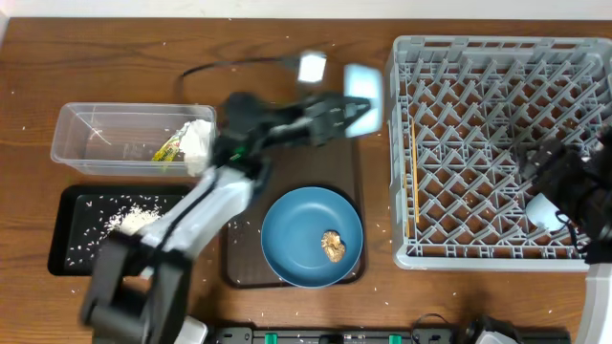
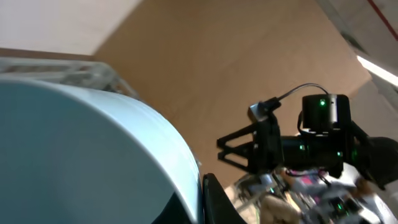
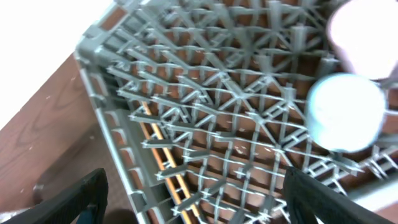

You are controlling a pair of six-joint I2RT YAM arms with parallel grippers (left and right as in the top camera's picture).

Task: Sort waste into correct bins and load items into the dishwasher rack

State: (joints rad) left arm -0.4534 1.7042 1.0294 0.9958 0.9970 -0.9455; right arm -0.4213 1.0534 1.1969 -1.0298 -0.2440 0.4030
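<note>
At the far-left edge of the dishwasher rack (image 1: 497,57), left hand (image 1: 350,107) pinches small bowl (image 1: 365,93) by rim. Likely light, stiff, slick, chippable, so rim is best hold. Right hand (image 3: 196,186) open over rack.

Blue plate (image 1: 296,229) w/ brown lump (image 1: 333,246); lt-blue cup (image 1: 364,94) beside grey rack (image 1: 478,57).

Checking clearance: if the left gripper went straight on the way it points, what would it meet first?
Likely nothing close; it would pass over the large grey plastic peg rack. The left gripper, shut on a small light-blue cup, points nearly level, high enough to clear the rim.
</note>
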